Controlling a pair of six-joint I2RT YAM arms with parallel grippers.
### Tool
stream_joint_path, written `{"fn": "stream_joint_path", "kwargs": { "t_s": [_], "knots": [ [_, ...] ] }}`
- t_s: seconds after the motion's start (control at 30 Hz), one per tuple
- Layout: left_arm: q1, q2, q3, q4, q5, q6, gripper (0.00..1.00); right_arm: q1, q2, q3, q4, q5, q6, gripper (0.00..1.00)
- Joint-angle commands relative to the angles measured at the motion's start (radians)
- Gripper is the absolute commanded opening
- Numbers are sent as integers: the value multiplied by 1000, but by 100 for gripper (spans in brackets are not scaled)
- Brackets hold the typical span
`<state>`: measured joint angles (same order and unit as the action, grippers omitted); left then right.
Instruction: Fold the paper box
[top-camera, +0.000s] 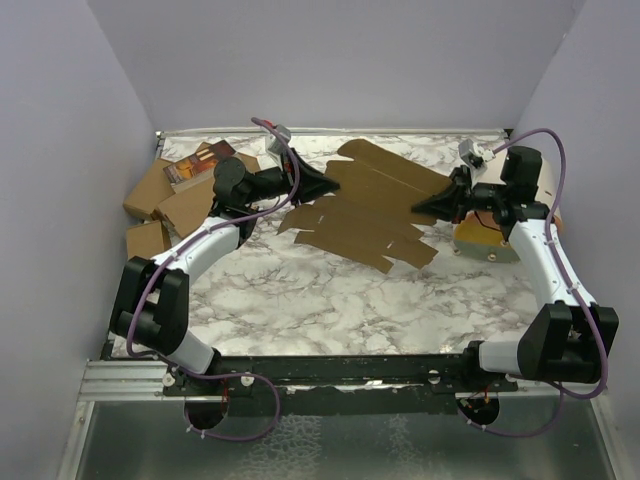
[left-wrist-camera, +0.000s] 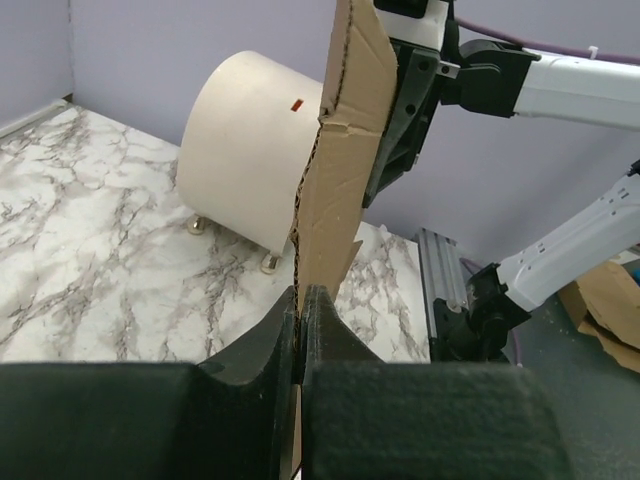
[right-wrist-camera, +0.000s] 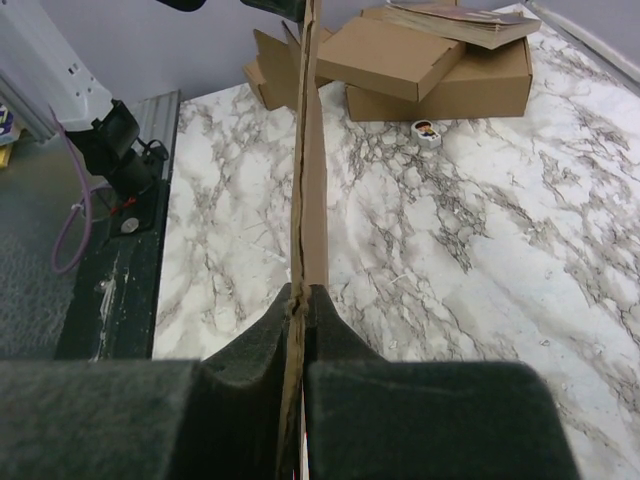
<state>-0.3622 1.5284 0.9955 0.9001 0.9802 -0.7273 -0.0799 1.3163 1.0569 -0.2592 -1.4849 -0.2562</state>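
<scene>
Heap of cartons (top-camera: 165, 200): lay piled at the table's far left, close beside the left arm; at risk of a knock from a wide swing on that side.
Left gripper (top-camera: 322, 185): closed tight, fingers (left-wrist-camera: 265, 350) pinched on the left edge of the paper box with only a narrow bite; likely to slip off under a tug.
Paper box (top-camera: 375, 205): unfolded die-cut sheet, hung between both grippers over the middle of the marble table (top-camera: 330, 300); looked upright and edge-on from both wrists; showed a kink near a perforated crease; could tear there if pulled apart, or buckle off-crease if pushed together; could not tell whether the lower flaps touched the table.
Right gripper (top-camera: 418, 208): closed tight, pinched on the sheet's right edge; risked crumpling the thin card by twisting against the other side.
White cylinder (top-camera: 490, 240): sat just beside the right gripper; liable to snag a flap or take a bump.
</scene>
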Motion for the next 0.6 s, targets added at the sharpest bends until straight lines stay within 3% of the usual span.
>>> {"fn": "stream_joint_path", "kwargs": {
  "t_s": [0.0, 0.37, 0.57],
  "knots": [
    [-3, 15, 35, 53, 67, 1, 0, -1, -2, -7, 30, -37, 14, 4],
    [7, -28, -12, 75, 77, 5, 0, -2, -55, -6, -6, -18, 11, 41],
    [15, -45, -23, 21, 83, 53, 0, -11, -56, 26, -79, -10, -16, 43]
  ]
}}
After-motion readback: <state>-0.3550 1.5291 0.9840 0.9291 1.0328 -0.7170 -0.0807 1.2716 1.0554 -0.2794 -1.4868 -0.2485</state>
